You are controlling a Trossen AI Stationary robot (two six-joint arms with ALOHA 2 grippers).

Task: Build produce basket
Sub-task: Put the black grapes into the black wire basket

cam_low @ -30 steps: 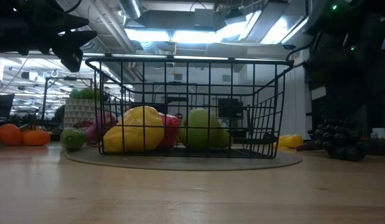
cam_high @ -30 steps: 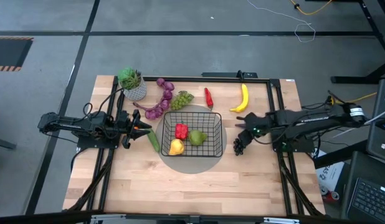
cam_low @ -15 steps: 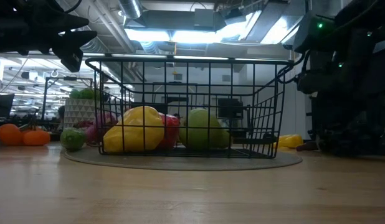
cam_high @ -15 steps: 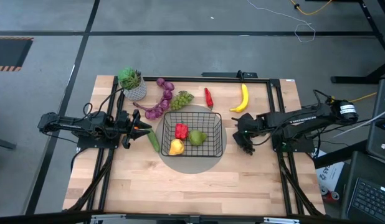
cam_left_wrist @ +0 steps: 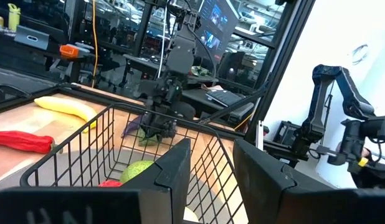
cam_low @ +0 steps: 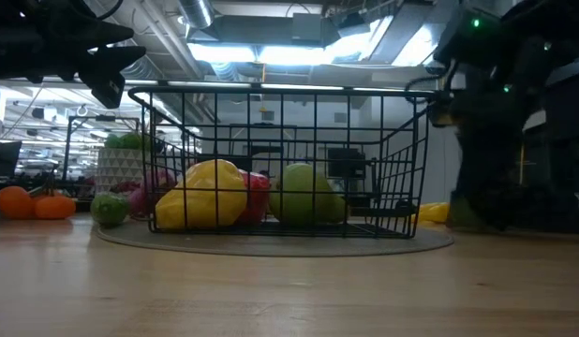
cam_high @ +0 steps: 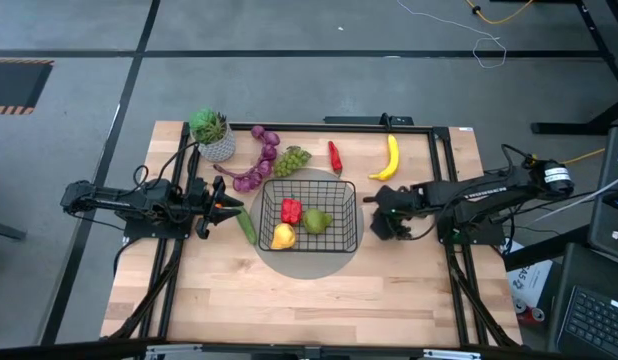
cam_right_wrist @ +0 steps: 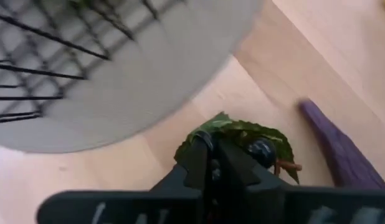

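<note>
The black wire basket [cam_high: 311,214] stands on a grey round mat [cam_high: 344,255] at mid-table. It holds a red pepper [cam_high: 290,210], a green pear [cam_high: 317,220] and a yellow fruit [cam_high: 282,237]. My right gripper [cam_high: 387,220] is just right of the basket, shut on the black grapes [cam_right_wrist: 262,150] with their green leaf. A purple aubergine [cam_right_wrist: 339,152] lies beside them. My left gripper [cam_left_wrist: 211,168] waits open at the basket's left side, above a cucumber [cam_high: 247,227]. My right gripper pinches the top of the black grape bunch at its green leaf [cam_right_wrist: 233,134] between its two fingers [cam_right_wrist: 199,158], coming from above and slanting toward the basket. The gripper hides the rest of the bunch. I cannot tell whether the grapes are clear of the table.
At the far side lie a banana [cam_high: 389,158], a second red pepper [cam_high: 334,156], green grapes [cam_high: 292,158] and red onions [cam_high: 254,176]. A white pot with a green plant [cam_high: 211,135] stands at the far left. Bare wood stretches along the near edge.
My right gripper has swung toward the near edge and come down over the black grapes, which lay in plain sight on the table and are now covered by it. It has since shifted slightly toward the basket.
</note>
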